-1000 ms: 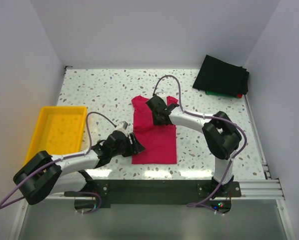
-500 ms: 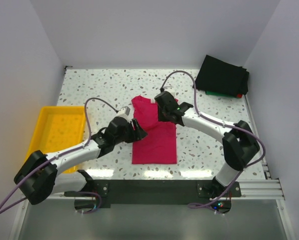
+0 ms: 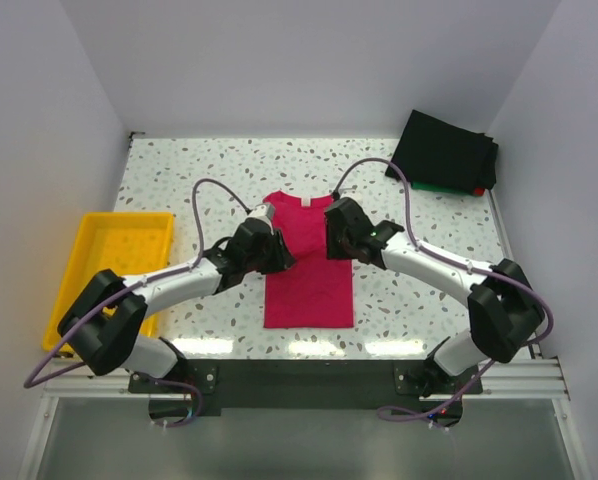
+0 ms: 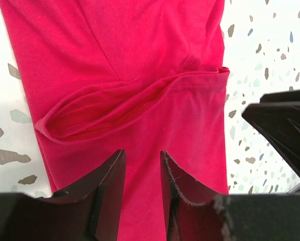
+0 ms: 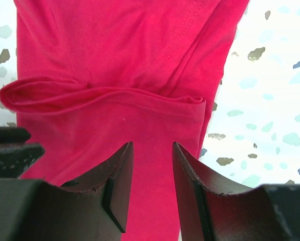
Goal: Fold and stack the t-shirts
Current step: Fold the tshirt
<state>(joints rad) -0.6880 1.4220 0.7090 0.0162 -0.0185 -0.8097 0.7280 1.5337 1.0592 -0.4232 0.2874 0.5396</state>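
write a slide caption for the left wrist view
The left end effector over the crimson-pink t-shirt, its folded sleeve just ahead

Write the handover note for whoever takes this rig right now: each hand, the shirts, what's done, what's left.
Left hand: jaws parted, low over the left edge of the pink t-shirt by the tucked sleeve, nothing visibly pinched.
Right hand: jaws parted, over the shirt's right edge at the same level, nothing visibly pinched.
The pink t-shirt lies flat mid-table, with its collar at the far end.
The dark stack of folded shirts sits at the far right corner.
Done: sides and sleeves are folded in, leaving a narrow strip.
Left: probably an end-to-end fold, then move it onto the stack.
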